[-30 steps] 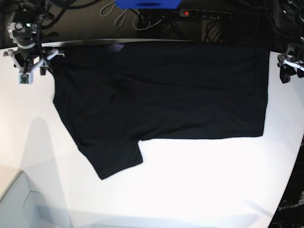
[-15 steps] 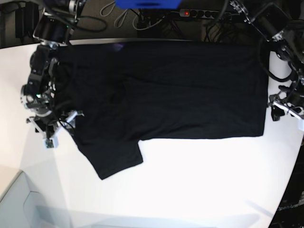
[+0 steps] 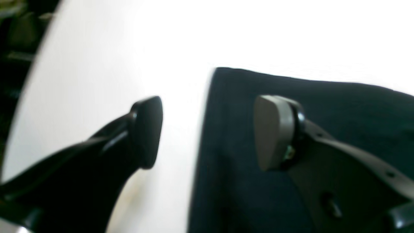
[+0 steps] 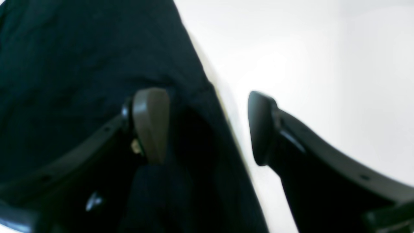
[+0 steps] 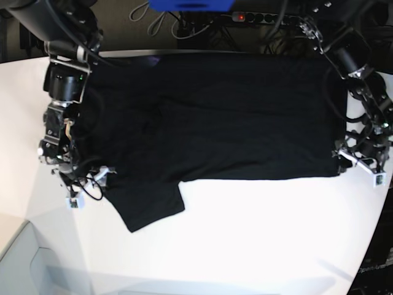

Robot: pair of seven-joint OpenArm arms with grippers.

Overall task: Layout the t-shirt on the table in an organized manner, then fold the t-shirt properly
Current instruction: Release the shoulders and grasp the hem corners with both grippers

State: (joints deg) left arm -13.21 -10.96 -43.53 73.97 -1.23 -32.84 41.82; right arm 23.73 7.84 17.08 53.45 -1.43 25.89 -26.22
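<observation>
The black t-shirt point(image 5: 215, 117) lies spread flat on the white table point(image 5: 245, 233), plain side up, with one sleeve point(image 5: 150, 206) sticking out toward the near edge. My right gripper point(image 5: 88, 187) is at the shirt's left edge just above that sleeve. In the right wrist view the right gripper point(image 4: 207, 126) is open, one finger over the t-shirt point(image 4: 81, 64), the other over bare table point(image 4: 323, 64). My left gripper point(image 5: 359, 166) is at the shirt's near right corner. It point(image 3: 208, 132) is open astride the t-shirt point(image 3: 323, 106) edge, holding nothing.
Behind the table's far edge lie a power strip point(image 5: 264, 18) with a red light, cables and a blue object point(image 5: 190, 5). The table's curved edge point(image 5: 374, 233) runs close by my left arm. A pale raised surface point(image 5: 21, 264) sits at the near left corner.
Both arms have swept from the far corners down along the shirt's two sides to its near edge. The right gripper has opened wider. The shirt has not moved.
</observation>
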